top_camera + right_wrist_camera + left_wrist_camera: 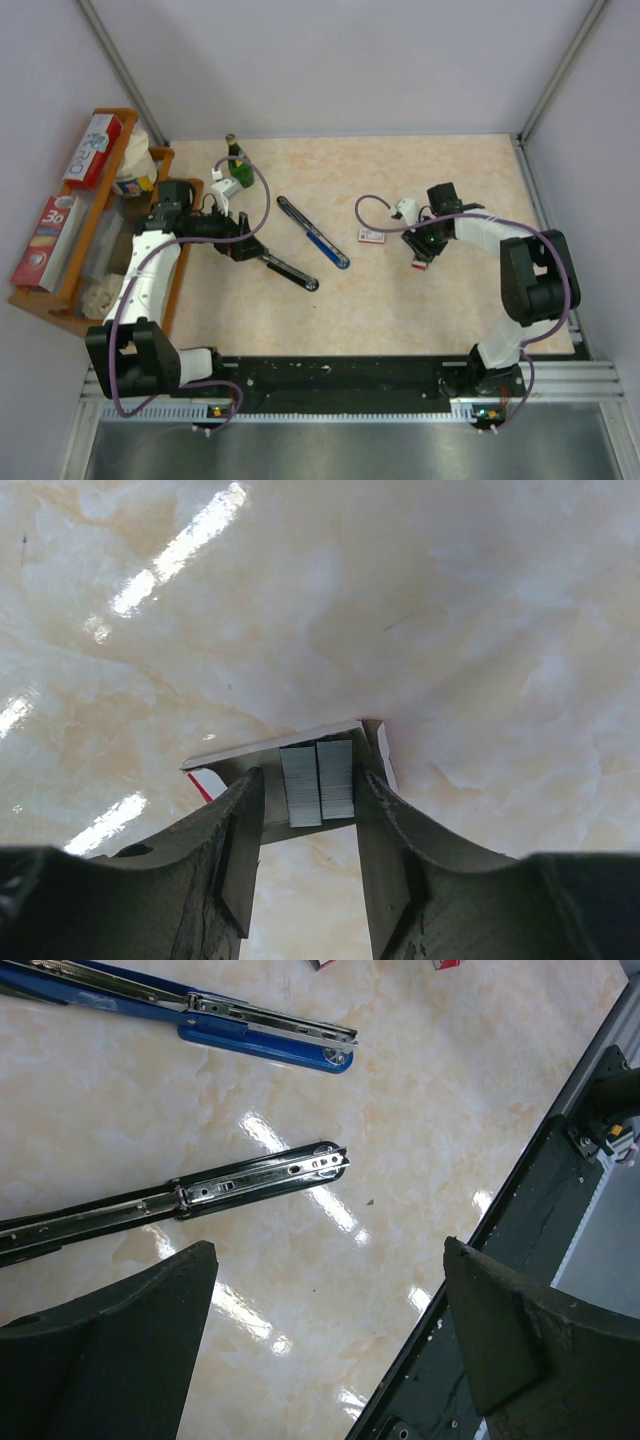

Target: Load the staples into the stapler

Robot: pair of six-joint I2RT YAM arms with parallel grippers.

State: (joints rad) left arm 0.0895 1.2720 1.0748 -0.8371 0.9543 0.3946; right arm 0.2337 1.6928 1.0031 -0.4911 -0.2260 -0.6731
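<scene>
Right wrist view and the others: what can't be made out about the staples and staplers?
Staple tray: both sides hidden by the right claw fingers, right wrist view.
Black stapler: rear end cut off by the left edge, left wrist view.
Staple box: label too small to read, top view.

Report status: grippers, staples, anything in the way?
Left gripper open, black stapler just ahead, magazine exposed. Right gripper closing on staples tray. Blue stapler lies between arms.

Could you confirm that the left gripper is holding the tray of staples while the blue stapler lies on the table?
Not quite: the right gripper is closing on the tray of staples, as the right wrist view shows; the left gripper is open and empty. The blue stapler does lie on the table.
</scene>
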